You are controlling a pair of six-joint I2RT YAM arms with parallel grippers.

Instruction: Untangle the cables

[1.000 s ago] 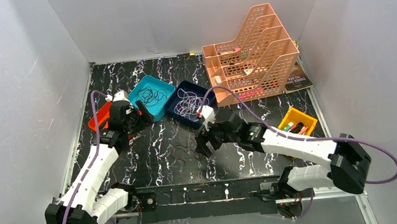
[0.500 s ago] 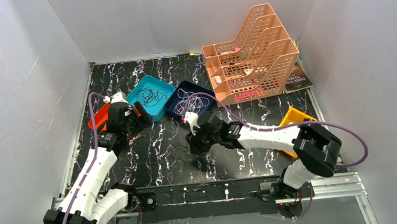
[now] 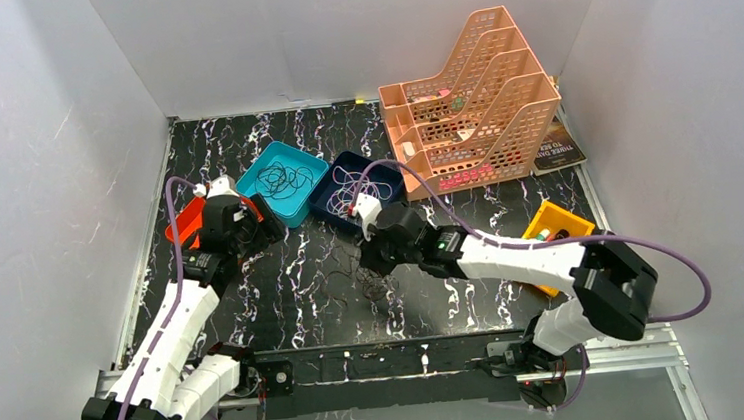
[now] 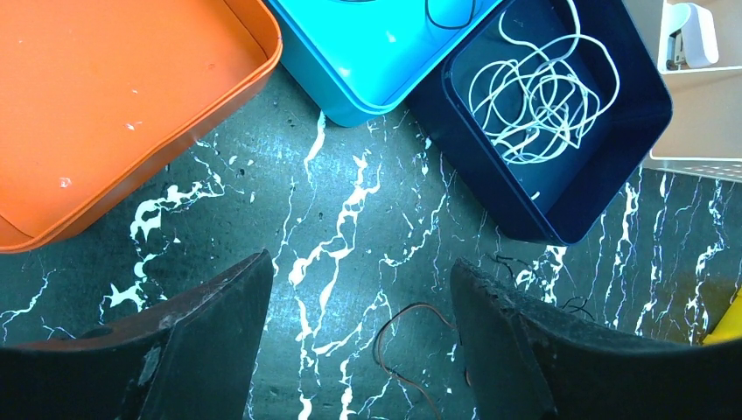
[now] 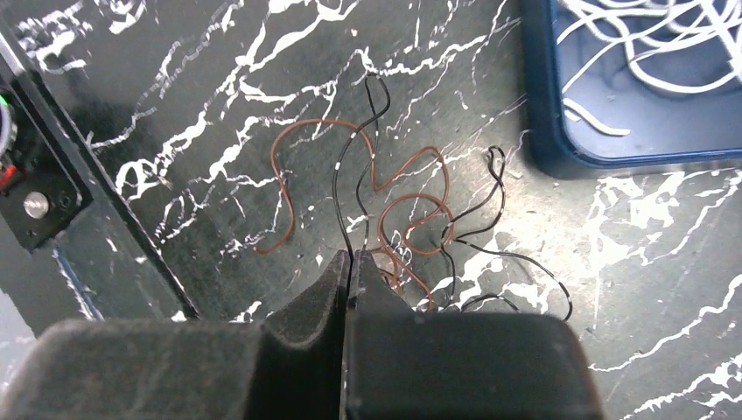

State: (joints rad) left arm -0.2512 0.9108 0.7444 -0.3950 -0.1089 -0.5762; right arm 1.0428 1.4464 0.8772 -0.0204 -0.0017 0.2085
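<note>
A tangle of brown cable (image 5: 385, 188) and black cable (image 5: 346, 175) lies on the black marbled table (image 3: 294, 286), in front of the navy tray (image 5: 542, 131). My right gripper (image 5: 352, 255) is shut just above it, with one black strand running straight into the closed jaws. In the top view the right gripper (image 3: 377, 260) hovers over the tangle (image 3: 382, 287). Whitish cables (image 4: 534, 96) lie in the navy tray (image 4: 490, 201), and black cables (image 3: 283, 180) lie in the teal tray (image 3: 273, 156). My left gripper (image 4: 360, 262) is open and empty over bare table, a brown cable end (image 4: 411, 308) below it.
An empty orange tray (image 4: 105, 105) sits at the left beside the teal tray (image 4: 367, 52). A peach file rack (image 3: 470, 102) stands at the back right, a book (image 3: 556, 150) beside it. A yellow bin (image 3: 555, 226) with small items is at the right.
My right gripper has gone from open to shut on a black strand, moving left over the tangle and then slightly back. The left arm has barely moved.
</note>
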